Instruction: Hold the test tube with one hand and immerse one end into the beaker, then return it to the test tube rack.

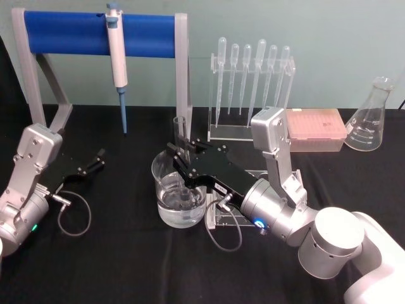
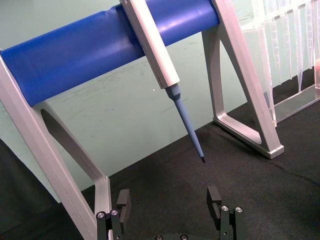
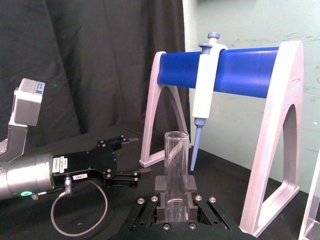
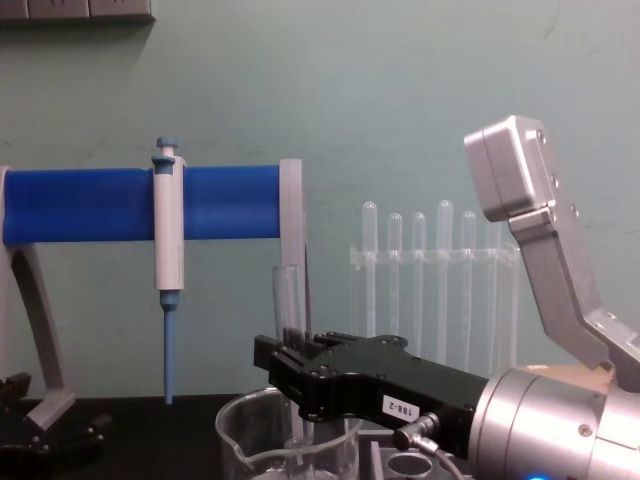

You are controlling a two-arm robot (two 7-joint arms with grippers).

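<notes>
The test tube [image 1: 180,130] stands upright, and my right gripper [image 1: 183,152] is shut on its middle. Its lower end reaches down inside the beaker [image 1: 166,212] and looks dipped in the water there. The right wrist view shows the test tube [image 3: 175,160] clamped between the black fingers [image 3: 161,186]. From the chest, the test tube [image 4: 288,295] rises above the right gripper [image 4: 292,372], with the beaker [image 4: 250,440] below it. My left gripper [image 1: 98,158] rests open at the far left of the table, away from the beaker; its open fingers [image 2: 215,197] hold nothing.
A blue-barred stand [image 1: 95,35] with a white-and-blue micropipette [image 1: 118,60] stands behind the beaker. A clear rack of plastic pipettes [image 1: 253,82], a pink tip box [image 1: 314,130] and a conical flask [image 1: 370,120] stand at the back right. A small clear holder [image 1: 218,218] lies under my right gripper.
</notes>
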